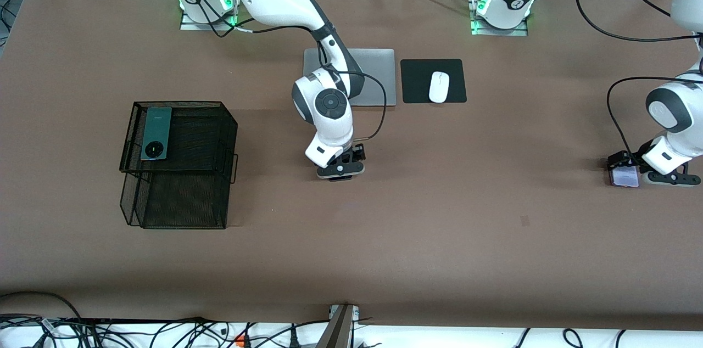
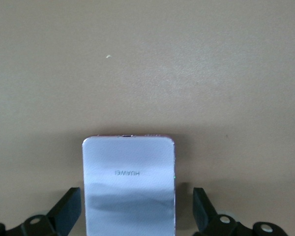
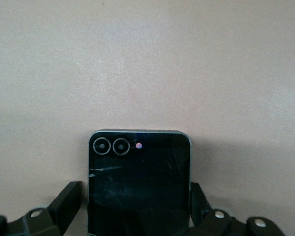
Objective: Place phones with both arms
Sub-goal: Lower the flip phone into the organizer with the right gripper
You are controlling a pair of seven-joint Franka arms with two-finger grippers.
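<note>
1. So, your right tool (image 3: 137, 211) straddles the glossy squarish black phone (image 3: 139, 182) mid-worktop (image 1: 439, 238), fingers apart, laptop (image 1: 379, 76) and mouse (image 1: 439, 87) nearby.
2. Left tool (image 2: 136, 214) likewise brackets the smooth lilac-white phone (image 2: 129, 184), ungripped.
3. Long green phone (image 1: 155, 133) lies atop the wire-mesh basket (image 1: 181, 194).

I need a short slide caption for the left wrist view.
Left hand open astride the pale lilac-white phone lying on the brown table.

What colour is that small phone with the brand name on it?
Pale lilac-white phone, glossy, between the left hand's fingers; clearest in the left wrist view.
</note>
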